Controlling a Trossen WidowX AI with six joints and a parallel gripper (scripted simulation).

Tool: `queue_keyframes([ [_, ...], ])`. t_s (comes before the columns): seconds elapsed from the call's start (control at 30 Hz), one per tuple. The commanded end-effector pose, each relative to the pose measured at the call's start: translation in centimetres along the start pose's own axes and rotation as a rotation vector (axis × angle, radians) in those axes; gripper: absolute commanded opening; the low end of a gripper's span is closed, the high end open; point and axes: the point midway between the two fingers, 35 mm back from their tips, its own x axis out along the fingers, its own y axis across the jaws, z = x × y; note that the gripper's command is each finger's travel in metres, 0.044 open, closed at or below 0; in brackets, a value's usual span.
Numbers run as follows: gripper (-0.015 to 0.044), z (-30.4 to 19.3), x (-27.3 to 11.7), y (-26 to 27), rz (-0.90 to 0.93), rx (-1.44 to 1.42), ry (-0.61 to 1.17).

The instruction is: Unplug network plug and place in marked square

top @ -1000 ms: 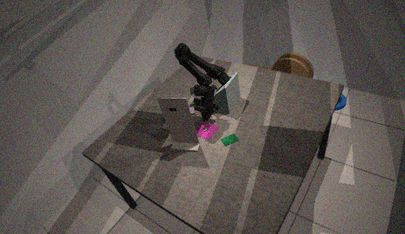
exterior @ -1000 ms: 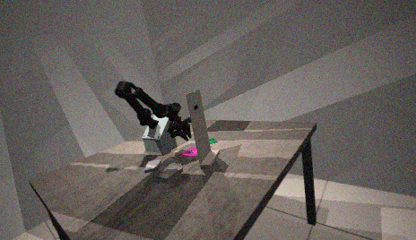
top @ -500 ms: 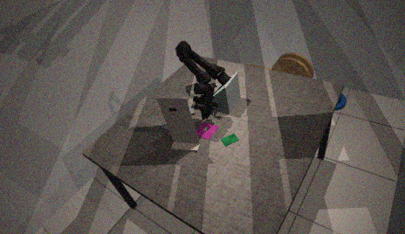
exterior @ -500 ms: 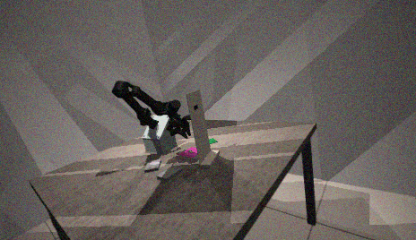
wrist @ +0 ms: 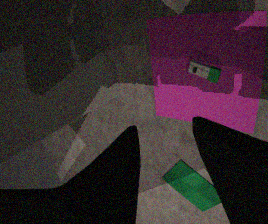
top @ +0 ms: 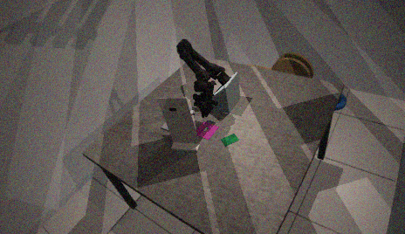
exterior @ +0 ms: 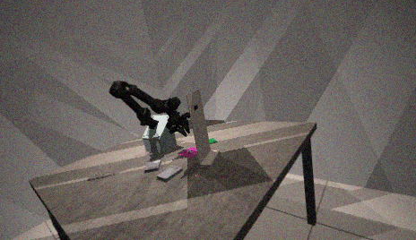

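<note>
The plug (wrist: 204, 71), pale with a green end, lies inside the magenta marked square (wrist: 180, 104) (top: 202, 134) (exterior: 185, 153) on the table. Part of the square is in shadow. The upright grey panel (top: 180, 127) (exterior: 199, 130) stands beside the square, and its small dark socket opening (top: 173, 109) (exterior: 195, 107) shows no plug in it. My gripper (wrist: 165, 128) (top: 205, 115) (exterior: 185, 133) is above the table near the square. Its fingers are parted with nothing between them, and the plug lies away from the fingertips. Whether the tab is bent cannot be told.
A green patch (top: 229, 140) (exterior: 212, 141) (wrist: 192, 186) lies beyond the square. A pale box (top: 228, 99) (exterior: 161, 138) stands close to the arm. Two flat grey pieces (exterior: 152, 166) (exterior: 170, 173) lie near the panel. A round brown object (top: 292, 65) is past the table edge.
</note>
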Motion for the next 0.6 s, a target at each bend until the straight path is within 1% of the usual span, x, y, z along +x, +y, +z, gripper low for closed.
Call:
queue_keyframes([
  [0.0, 0.0156, 0.2, -0.4, 0.3, 0.003, 0.007, -0.006],
  [0.4, 0.0156, 0.1, -1.2, 0.5, 0.003, -0.001, -0.003],
  [0.57, 0.0156, -0.2, -1.9, 1.4, -0.001, 0.001, 0.002],
])
